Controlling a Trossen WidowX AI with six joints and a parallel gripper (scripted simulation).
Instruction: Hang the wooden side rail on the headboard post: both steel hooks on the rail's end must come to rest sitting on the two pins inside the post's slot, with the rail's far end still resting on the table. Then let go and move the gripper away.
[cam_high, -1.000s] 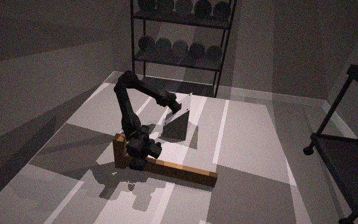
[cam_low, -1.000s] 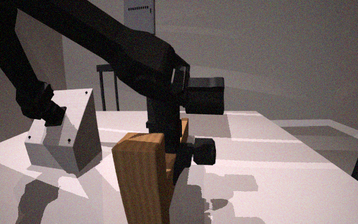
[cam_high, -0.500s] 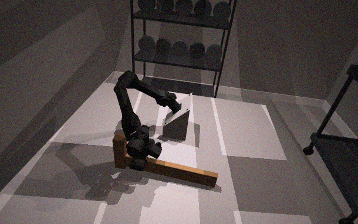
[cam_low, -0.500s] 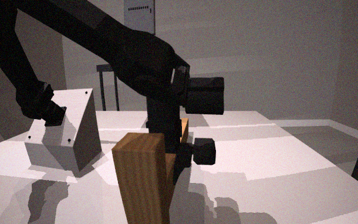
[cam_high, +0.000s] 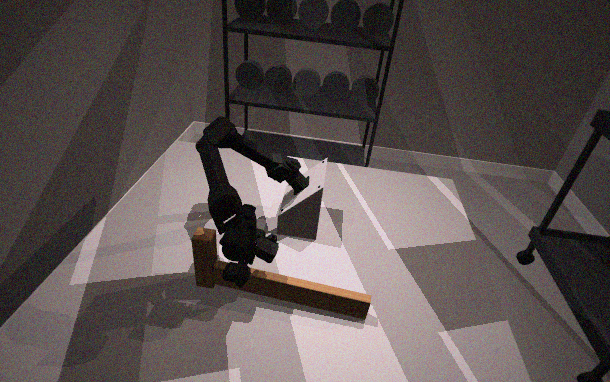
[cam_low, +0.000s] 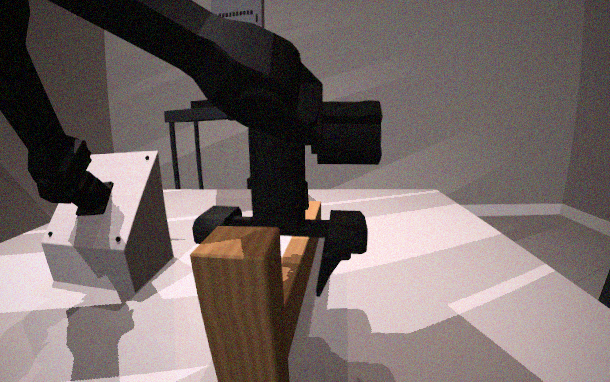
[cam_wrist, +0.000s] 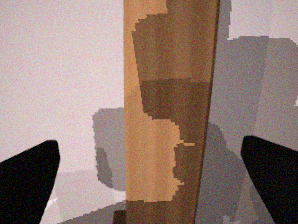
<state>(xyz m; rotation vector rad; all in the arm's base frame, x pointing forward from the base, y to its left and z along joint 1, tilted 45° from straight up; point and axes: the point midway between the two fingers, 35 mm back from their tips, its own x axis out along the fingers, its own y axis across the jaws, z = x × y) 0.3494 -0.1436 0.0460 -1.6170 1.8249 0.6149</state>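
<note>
The wooden side rail (cam_high: 310, 291) (cam_low: 298, 250) (cam_wrist: 165, 150) runs away from the upright wooden headboard post (cam_high: 204, 260) (cam_low: 235, 300). Its near end is at the post's face and its far end lies low at the table top in the top view. The steel hooks, the pins and the slot do not show, so whether the hooks sit on the pins cannot be told. My gripper (cam_low: 286, 274) (cam_wrist: 153, 147) is open and points down over the rail close to the post. The wrist view shows a fingertip on each side of the rail, with gaps between.
The arm's slanted grey mounting block (cam_high: 299, 220) (cam_low: 147, 240) stands on the table behind the rail. A rack (cam_high: 300, 110) with round objects stands beyond the table's back edge. A dark wheeled frame (cam_high: 565, 195) is at the right. The post stands close beside the gripper.
</note>
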